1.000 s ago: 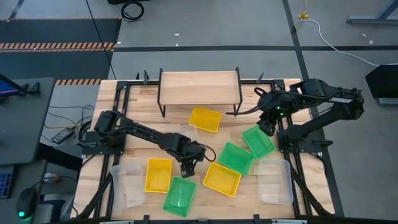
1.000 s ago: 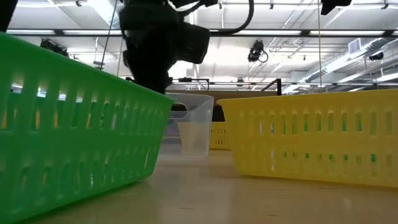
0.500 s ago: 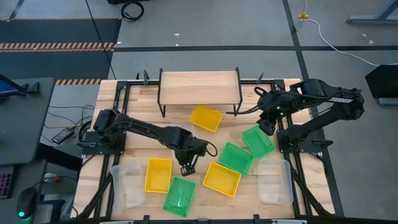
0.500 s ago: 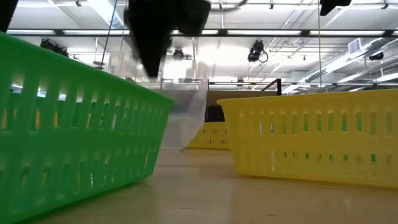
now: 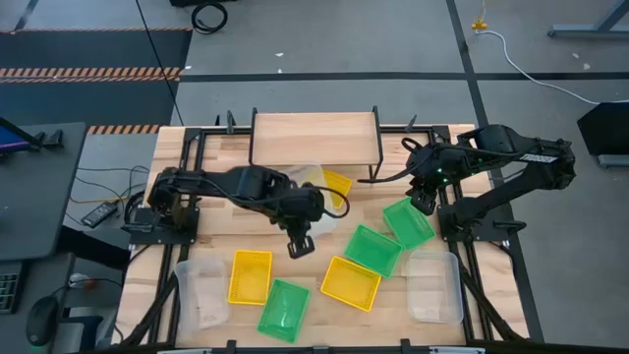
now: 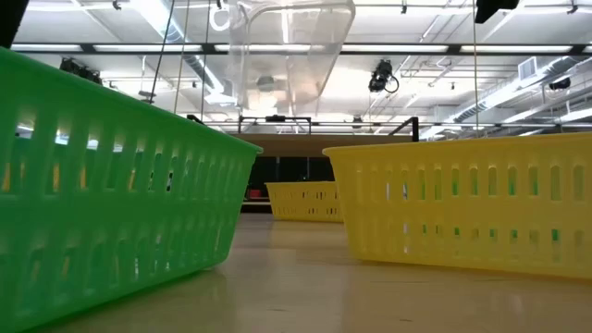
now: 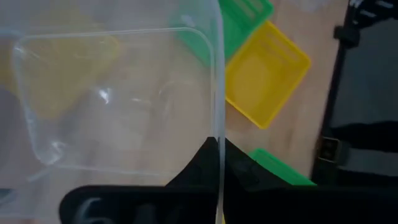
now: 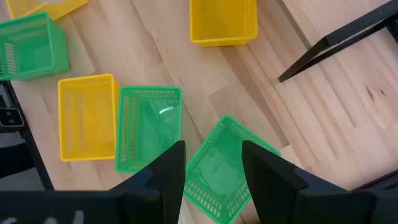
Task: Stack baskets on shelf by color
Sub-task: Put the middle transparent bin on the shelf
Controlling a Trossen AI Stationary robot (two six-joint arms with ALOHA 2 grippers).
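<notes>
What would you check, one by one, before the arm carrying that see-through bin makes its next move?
1. Left gripper shut on the clear basket's rim: ok.
2. Basket lifted off the table, seen high in the low view: ok.
3. Shelf top bare for a first basket: ok.
4. Basket level: cannot tell.
5. Right gripper out of the way, open above a green basket: ok.
6. Yellow basket partly under the carried one, apart from it: ok.

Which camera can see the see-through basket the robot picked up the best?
The left wrist view: the clear basket fills its left half, its rim pinched in the left end effector. The high view shows it faintly near the shelf. The low view sees its underside hanging overhead. The right wrist view misses it.
</notes>
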